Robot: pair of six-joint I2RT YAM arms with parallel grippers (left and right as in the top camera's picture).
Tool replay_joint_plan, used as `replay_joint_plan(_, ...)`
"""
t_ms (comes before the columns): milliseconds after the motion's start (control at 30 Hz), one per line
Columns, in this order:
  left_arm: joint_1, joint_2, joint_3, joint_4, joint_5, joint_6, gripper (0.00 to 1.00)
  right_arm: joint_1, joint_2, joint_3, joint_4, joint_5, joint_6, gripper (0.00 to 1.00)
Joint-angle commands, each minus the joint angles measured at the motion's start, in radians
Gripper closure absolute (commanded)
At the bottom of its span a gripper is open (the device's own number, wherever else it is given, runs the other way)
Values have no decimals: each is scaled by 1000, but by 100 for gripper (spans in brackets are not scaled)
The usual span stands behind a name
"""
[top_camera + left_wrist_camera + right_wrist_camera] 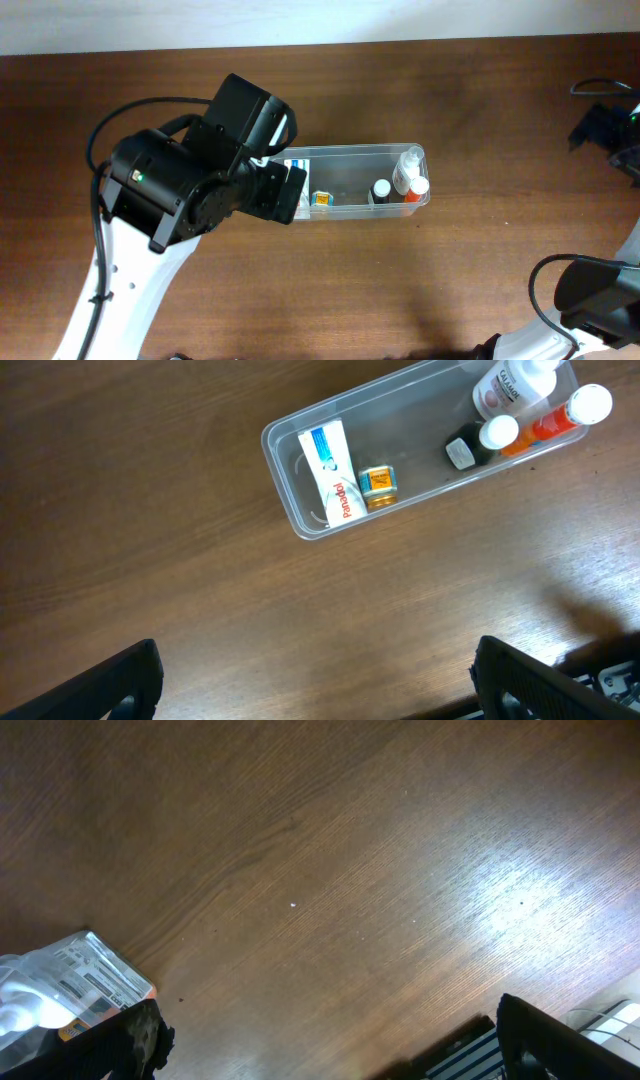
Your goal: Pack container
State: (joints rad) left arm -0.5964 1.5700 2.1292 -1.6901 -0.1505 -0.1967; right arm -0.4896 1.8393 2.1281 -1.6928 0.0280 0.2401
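The container (350,182) lies on the brown wooden tabletop (300,290) near its middle, long side running left to right, and the black head of the left arm (190,185) hangs over the container's left end in the overhead view; inside the container, at that left end, a white and blue box (330,470) printed in red lies flat across the width, and just beside it, toward the container's middle, sits a small orange jar (377,484); the container's middle stretch shows only its clear floor; at the container's right end three bottles crowd together: a small dark bottle (470,448), a white bottle (510,388) with a printed label, and an orange bottle (548,426) with a white cap, the last one against the end wall; the left gripper (315,665) hovers above the tabletop by the container's left end, its two black fingers spread wide apart with nothing between them; the right gripper (325,1030) is likewise wide open and empty over bare wood, well away from the container's middle, and its wrist view catches only a corner of the container at the lower left, close to one finger, though I cannot tell whether they touch.
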Motion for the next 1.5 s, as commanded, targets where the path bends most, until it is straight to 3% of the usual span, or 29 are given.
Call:
replay_joint_plan(0, -3, -14, -8, 2, -11, -15, 1, -2, -6, 15, -5, -2, 12, 2)
replay_joint_plan(333, -3, -24, -183, 31, 23, -1, 1, -2, -6, 15, -5, -2, 12, 2)
replay_joint_plan(400, -4, -71, -291, 133, 31, 69, 1, -2, -6, 15, -5, -2, 12, 2)
replay_joint_plan(533, -3, -252, -638, 499, 119, 311, 1, -2, -6, 15, -5, -2, 12, 2)
replay_joint_plan(733, 65, -542, -1162, 882, 122, 315, 1, -2, -6, 15, -5, -1, 12, 2)
replay_joint_plan(900, 223, -897, -1649, 1328, 208, 315, 1, -2, -6, 15, -5, -2, 12, 2)
replay_joint_plan(1000, 294, -1085, -1840, 1494, 242, 315, 1, -2, -6, 15, -5, -1, 12, 2)
replay_joint_plan(1167, 363, -1260, -1952, 1547, 241, 315, 1, -2, -6, 15, -5, -2, 12, 2)
replay_joint_plan(1467, 521, -1463, -1968, 1511, 241, 315, 1, -2, -6, 15, -5, -2, 12, 2)
